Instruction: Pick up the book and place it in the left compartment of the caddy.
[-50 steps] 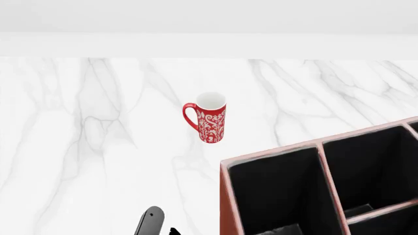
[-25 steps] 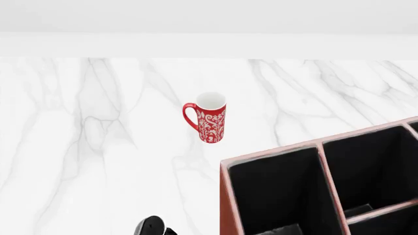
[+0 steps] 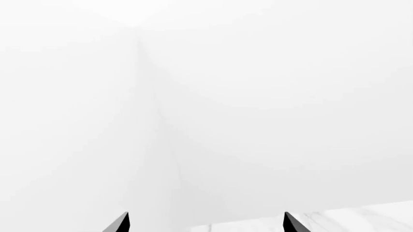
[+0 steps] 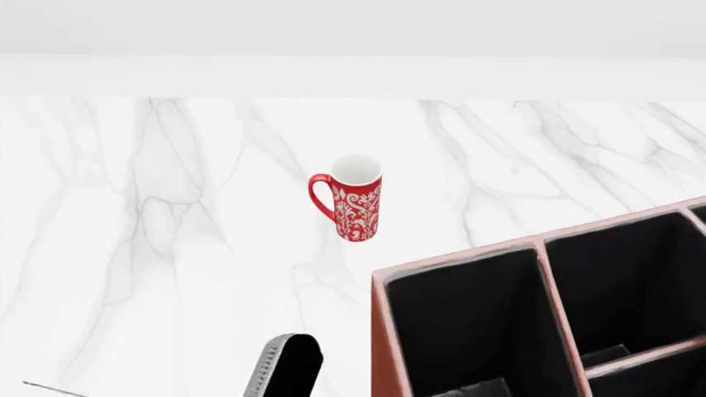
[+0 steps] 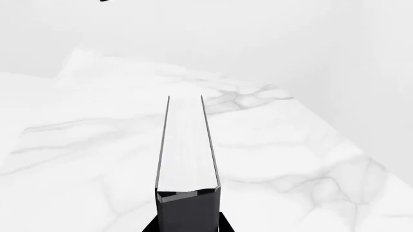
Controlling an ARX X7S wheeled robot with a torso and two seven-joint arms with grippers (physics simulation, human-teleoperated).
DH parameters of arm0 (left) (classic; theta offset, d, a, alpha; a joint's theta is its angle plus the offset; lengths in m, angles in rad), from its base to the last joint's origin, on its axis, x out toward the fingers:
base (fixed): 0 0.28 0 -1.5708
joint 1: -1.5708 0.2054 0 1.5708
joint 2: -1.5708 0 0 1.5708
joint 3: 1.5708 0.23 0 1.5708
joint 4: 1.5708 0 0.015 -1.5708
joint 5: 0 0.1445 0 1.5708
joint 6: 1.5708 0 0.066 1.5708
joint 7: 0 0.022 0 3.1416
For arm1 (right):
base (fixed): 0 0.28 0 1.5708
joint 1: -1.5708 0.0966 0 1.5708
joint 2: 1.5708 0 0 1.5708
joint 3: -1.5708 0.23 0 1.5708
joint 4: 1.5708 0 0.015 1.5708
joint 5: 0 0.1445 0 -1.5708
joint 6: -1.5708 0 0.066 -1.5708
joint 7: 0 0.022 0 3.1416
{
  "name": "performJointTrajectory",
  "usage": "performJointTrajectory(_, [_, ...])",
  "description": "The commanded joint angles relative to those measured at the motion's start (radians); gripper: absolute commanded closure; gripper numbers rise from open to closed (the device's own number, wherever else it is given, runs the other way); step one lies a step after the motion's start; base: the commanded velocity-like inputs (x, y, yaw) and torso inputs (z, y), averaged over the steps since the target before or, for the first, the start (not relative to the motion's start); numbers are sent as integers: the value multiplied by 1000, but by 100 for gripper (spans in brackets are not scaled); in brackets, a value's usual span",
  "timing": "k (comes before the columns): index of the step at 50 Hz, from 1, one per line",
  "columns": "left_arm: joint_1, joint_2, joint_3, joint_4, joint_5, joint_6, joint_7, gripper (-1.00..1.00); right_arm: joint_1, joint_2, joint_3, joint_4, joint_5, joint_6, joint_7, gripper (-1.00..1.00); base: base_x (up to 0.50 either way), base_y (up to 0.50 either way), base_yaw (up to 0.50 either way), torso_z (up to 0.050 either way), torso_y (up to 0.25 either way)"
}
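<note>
Marble top [image 4: 165, 207] open; R pincer [image 5: 187, 227] clamps book [image 5: 187, 145] edge-up.

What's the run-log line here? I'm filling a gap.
right gripper: holding book | left gripper: open | caddy: left compartment without book

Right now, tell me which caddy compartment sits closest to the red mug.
The left compartment of the caddy: the long black-lined section at its near-left end, just below the red mug. The other sections lie farther right.

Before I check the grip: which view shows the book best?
The right wrist view: the book fills its middle, page edges showing, held in the right gripper. The head view shows just a sliver of its edge, and the left wrist view doesn't show it.
</note>
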Motion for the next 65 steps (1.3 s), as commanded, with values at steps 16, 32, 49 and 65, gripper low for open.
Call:
performJointTrajectory(16, [3,0,0,0,-4,6,-2,-100,-19,62,153,-90,106,-50,137,100,0,0,0,0,1])
performJointTrajectory(32, [4,0,1,0,-3,10,-2,-100,-26,57,228,-72,202,-51,214,100,0,0,0,0,1])
performJointTrajectory(49, [11,0,-6,0,-14,18,-5,-100,-10,84,260,-197,227,-18,307,100,0,0,0,0,1])
performJointTrajectory(65, [11,0,-6,0,-12,20,-7,-100,8,104,301,-244,271,-17,342,100,0,0,0,0,1])
